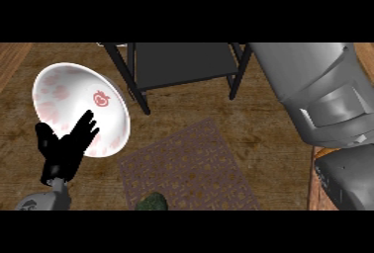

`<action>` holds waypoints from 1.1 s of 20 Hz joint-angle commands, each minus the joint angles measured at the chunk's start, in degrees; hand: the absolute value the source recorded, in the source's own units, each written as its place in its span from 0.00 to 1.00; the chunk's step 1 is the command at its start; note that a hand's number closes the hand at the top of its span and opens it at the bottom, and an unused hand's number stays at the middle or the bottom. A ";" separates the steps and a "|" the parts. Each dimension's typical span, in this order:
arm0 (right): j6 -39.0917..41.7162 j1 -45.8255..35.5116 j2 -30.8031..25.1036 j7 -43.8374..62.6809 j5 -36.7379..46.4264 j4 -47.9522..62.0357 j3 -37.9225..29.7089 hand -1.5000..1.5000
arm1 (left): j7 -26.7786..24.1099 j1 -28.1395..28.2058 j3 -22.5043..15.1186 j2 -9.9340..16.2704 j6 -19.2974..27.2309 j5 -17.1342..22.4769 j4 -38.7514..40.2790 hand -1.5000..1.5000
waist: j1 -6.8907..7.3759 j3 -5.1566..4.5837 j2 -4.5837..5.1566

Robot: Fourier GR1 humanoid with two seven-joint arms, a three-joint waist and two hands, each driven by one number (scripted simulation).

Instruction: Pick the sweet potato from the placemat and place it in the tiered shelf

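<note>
1. Filling the right side of the head view, closest to the camera, is the robot's grey right forearm (321,94), a bulky shape running from the top edge down to the lower right corner. The right hand itself does not show, so I cannot tell how its fingers stand.
2. At the lower left, the left hand (67,146) rises from a grey wrist, black, with straight fingers (87,126) spread apart and pointing up and to the right. It holds nothing.
3. Its fingertips overlap the lower edge of a white bowl (73,94) marked with faint pink blotches and a small red emblem near the middle. Whether the fingers touch the bowl or merely hang over it cannot be told.
4. A brown patterned placemat (190,168) lies on the wooden counter (256,113), tilted, right of the bowl and low in the centre of the view.
5. On the placemat's lower left part, at the bottom edge of the scene, sits a dark greenish lump (152,202), only partly showing. It lies where the sweet potato would be, though its colour is dark green rather than orange.
6. The tiered shelf (182,64), black-framed with a dark grey tray, stands at the top centre, well apart from the lump and above the placemat.
7. The left hand is near the lump but does not touch it.
</note>
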 commanded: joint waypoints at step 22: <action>-2.19 9.16 -21.51 3.86 -9.69 -8.74 -12.21 0.00 | 3.31 2.06 1.64 0.90 -1.64 1.28 0.55 0.50 | -2.29 -0.40 -0.52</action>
